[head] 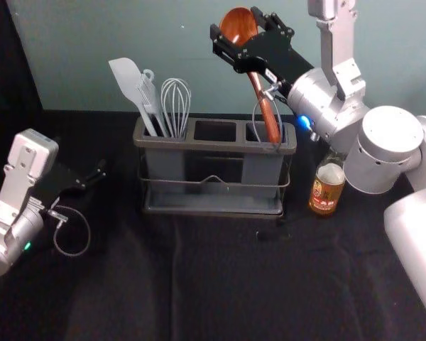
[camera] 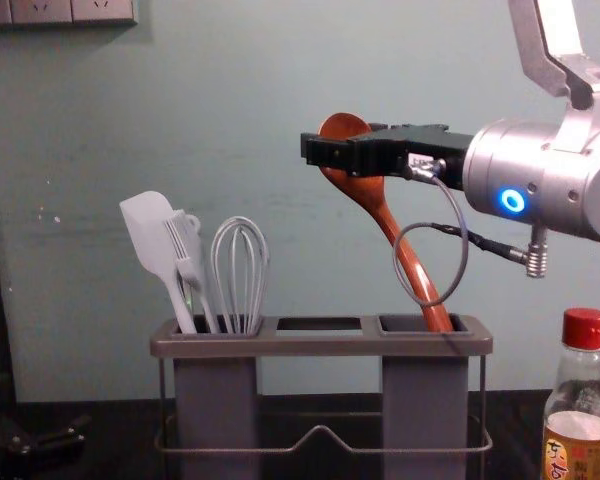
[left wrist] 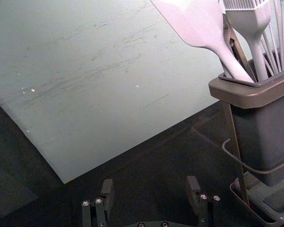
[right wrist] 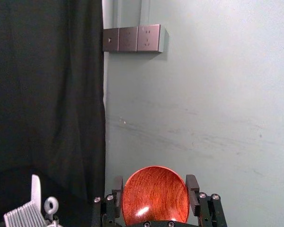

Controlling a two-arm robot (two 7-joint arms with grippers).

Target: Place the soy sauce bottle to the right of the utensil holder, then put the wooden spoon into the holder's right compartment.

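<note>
Wooden spoon, glossy, is held by wide-set jaws of level right gripper above holder; empty left gripper gapes at left.

White arm, black right pincer, looped grey cable, round blue light

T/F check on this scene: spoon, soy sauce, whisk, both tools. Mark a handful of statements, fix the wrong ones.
1. The wooden spoon has its handle end at the middle compartment. False: it is at the right compartment.
2. The soy sauce bottle stands to the right of the utensil holder. True.
3. The right tool has the spoon by its bowl. True.
4. The whisk is in the right compartment. False: it is in the left one, with the spatula.
5. The left tool is closed. False: its fingers are apart.
6. The bottle's cap is red. True.
</note>
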